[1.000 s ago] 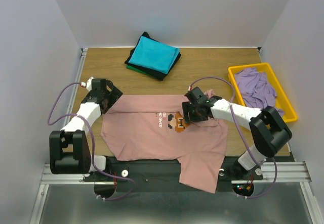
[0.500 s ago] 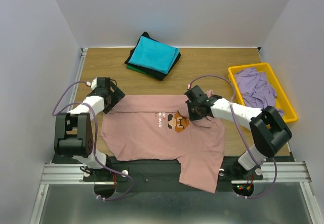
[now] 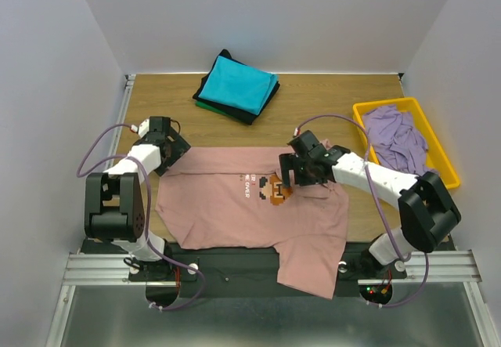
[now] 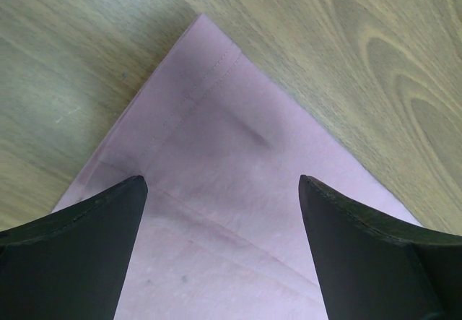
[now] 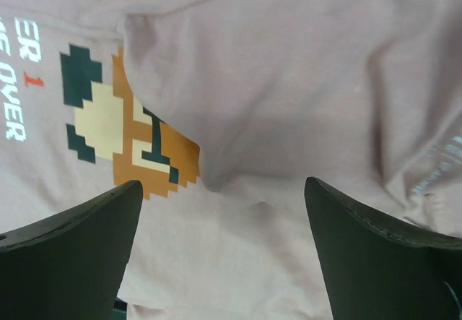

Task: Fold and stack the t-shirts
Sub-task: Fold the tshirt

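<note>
A dusty-pink t-shirt [image 3: 235, 214] with a brown pixel-art print [image 3: 275, 189] lies spread on the table, its lower right part hanging over the near edge. My left gripper [image 3: 174, 153] is open over the shirt's far left corner [image 4: 209, 118]. My right gripper [image 3: 291, 176] is open just above a fold of pink cloth [image 5: 289, 118] that lies partly over the print [image 5: 130, 146]. A folded stack with a turquoise shirt [image 3: 236, 83] on top of black and green ones sits at the back. A lavender shirt [image 3: 395, 131] lies crumpled in the tray.
A yellow plastic tray [image 3: 438, 139] stands at the table's right edge. The wooden table [image 3: 156, 104] shows bare between the stack and the pink shirt. Walls close in the back and both sides.
My right gripper has risen slightly over the print and opened wider. My left gripper has lowered slightly over the shirt's corner and stays open.
</note>
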